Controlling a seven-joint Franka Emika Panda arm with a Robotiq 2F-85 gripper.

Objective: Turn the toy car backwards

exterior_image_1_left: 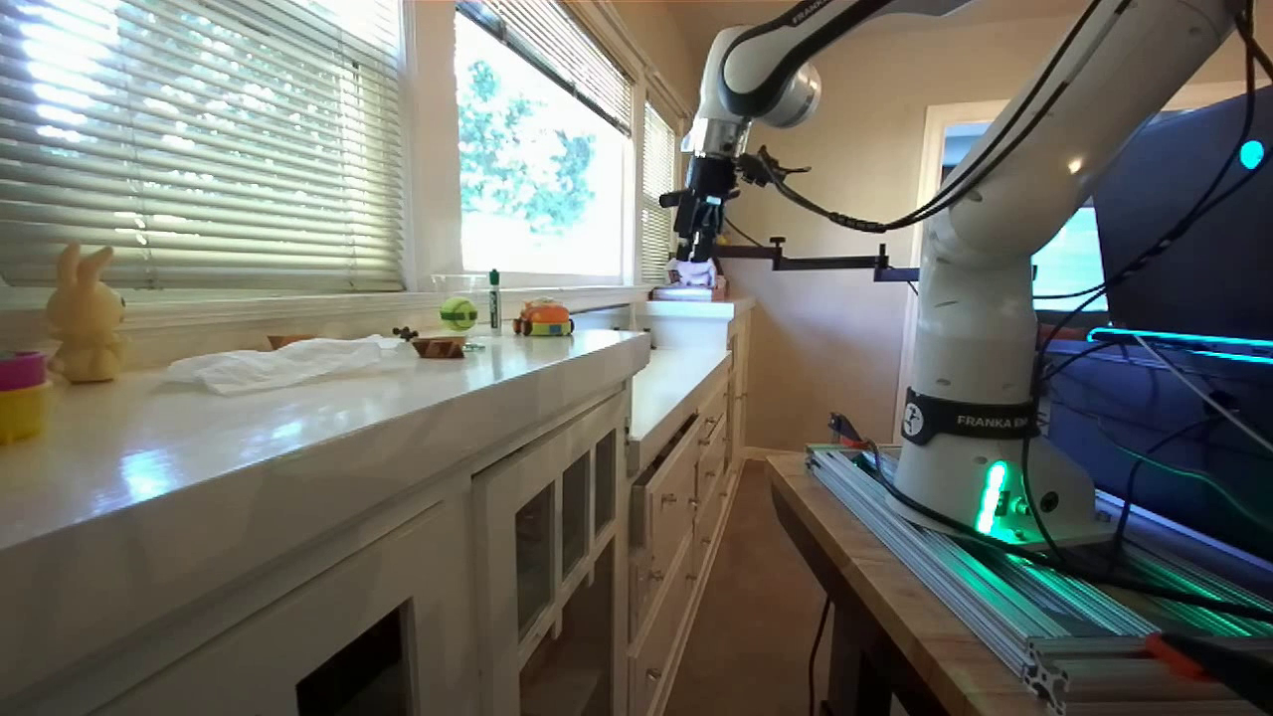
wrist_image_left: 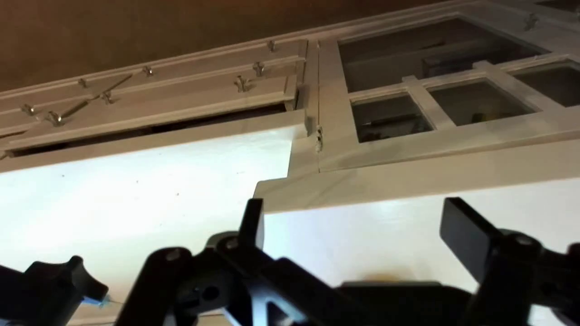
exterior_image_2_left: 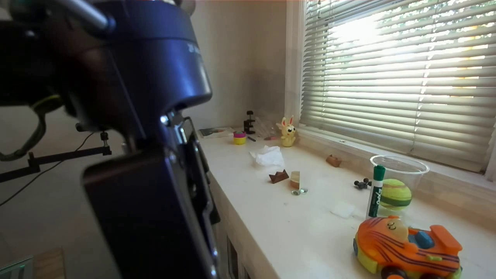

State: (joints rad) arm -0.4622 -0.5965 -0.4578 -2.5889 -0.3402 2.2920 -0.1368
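On white surface by blinds, see dark-striped orange toy car, yellow-green at bottom, lower than and apart from wide-spread fingers.

Toy car has an orange body w/ dk stripes, yel.-grn lower edge, blue seat & blk wheels. Rabbit fig. is pale yel. w/ pinkish-red inner ears. Marker has a wht barrel, dk grn cap & label. Ball is lt yel.-grn w/ dk grn band. Tub is yel. w/ magenta upper part. Crumpled sheet & counter are wht. Robot arm is wht, gripper blk. Base band is blk w/ wht lettering, base light bright grn.
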